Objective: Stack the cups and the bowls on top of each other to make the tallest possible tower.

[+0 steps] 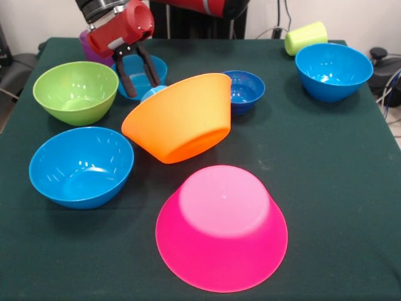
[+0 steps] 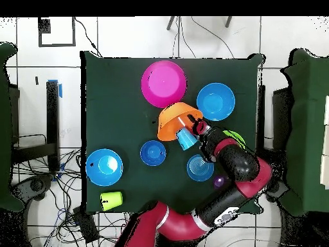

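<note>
No tower stands on the table yet. The big pink bowl (image 1: 221, 229) sits upside down at the bottom middle of the front view, with nothing on top of it. Just above it in the picture, the big orange bowl (image 1: 180, 117) is tipped over on its side. It leans on something small and light blue, the light-blue cup (image 1: 152, 93), which peeks out at its upper left edge. From overhead that cup lies right beside the orange bowl.

The gripper (image 1: 139, 75) hangs at the upper left of the front view, just above that cup. Its two black fingers (image 1: 124, 79) are spread apart and hold nothing.

Behind the fingers sits the small light-blue bowl (image 1: 148, 72), right way up. The green bowl (image 1: 75, 91) is at the left, and a blue bowl (image 1: 81, 166) is below it. The small dark-blue bowl (image 1: 244, 89) sits right of the orange bowl. Another blue bowl (image 1: 334, 71) is at the upper right, with the yellow-green cup (image 1: 306, 37) lying on its side behind it. A bit of the purple cup (image 1: 85, 44) shows at the upper left.

I think almost all the stacking is still left to do. Every bowl and cup needs a place.
</note>
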### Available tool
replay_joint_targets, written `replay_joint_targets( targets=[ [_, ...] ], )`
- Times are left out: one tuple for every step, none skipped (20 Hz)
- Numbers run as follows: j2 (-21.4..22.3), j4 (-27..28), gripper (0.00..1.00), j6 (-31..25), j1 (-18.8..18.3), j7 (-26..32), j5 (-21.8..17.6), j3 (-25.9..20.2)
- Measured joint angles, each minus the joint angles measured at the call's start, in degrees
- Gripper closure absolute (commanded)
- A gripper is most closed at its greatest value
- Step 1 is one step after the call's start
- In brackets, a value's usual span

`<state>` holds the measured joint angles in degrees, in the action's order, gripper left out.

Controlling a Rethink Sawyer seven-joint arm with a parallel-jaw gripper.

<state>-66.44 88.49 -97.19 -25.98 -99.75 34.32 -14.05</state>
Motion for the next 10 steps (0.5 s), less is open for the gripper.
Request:
replay_joint_targets(
  targets=[
    [0.0,0.0,0.0,0.0,0.0,0.0,0.0,0.0],
    [0.0,0.0,0.0,0.0,0.0,0.0,0.0,0.0],
    [0.0,0.0,0.0,0.0,0.2,0.0,0.0,-0.1],
    [0.0,0.0,0.0,0.0,0.5,0.0,0.1,-0.4],
    [0.1,0.0,0.0,0.7,2.0,-0.2,0.5,-1.4],
    [0.1,0.0,0.0,1.5,3.3,-0.8,0.6,-2.3],
    [0.2,0.0,0.0,2.0,4.0,-1.2,0.7,-2.7],
    [0.3,0.0,0.0,2.6,5.0,-1.9,0.7,-3.4],
    [0.5,0.0,0.0,3.7,6.6,-3.4,0.7,-4.3],
    [0.7,0.0,0.0,4.4,7.6,-4.7,0.8,-5.0]
  ],
)
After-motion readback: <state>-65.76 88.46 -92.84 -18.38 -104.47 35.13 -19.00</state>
